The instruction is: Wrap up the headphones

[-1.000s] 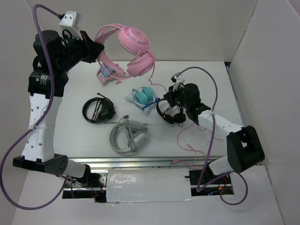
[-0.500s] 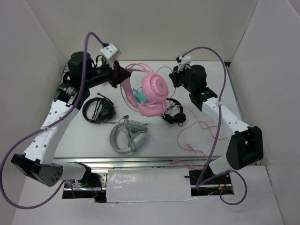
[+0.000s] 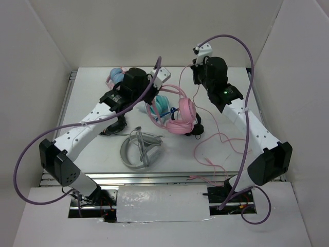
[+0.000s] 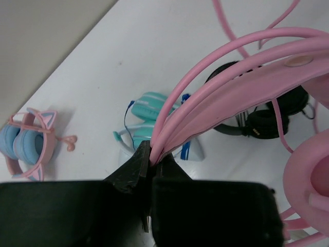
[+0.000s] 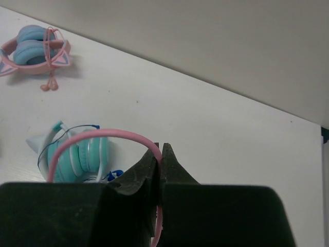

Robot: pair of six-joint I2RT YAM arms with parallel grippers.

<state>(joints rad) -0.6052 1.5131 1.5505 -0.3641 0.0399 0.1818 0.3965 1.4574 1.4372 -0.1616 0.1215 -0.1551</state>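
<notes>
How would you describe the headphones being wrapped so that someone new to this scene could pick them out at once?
Look at the middle of the white table. The headphones are held there, band pinched by the left gripper, thin cable by the right gripper. They alone are large and pink all over; the teal pair and black pair beside them are smaller.

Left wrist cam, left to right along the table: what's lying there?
Pink cat-ear headphones with blue cups → teal headphones → black headphones. The big pink headphones held in the left gripper span most of the frame, so unranked.
</notes>
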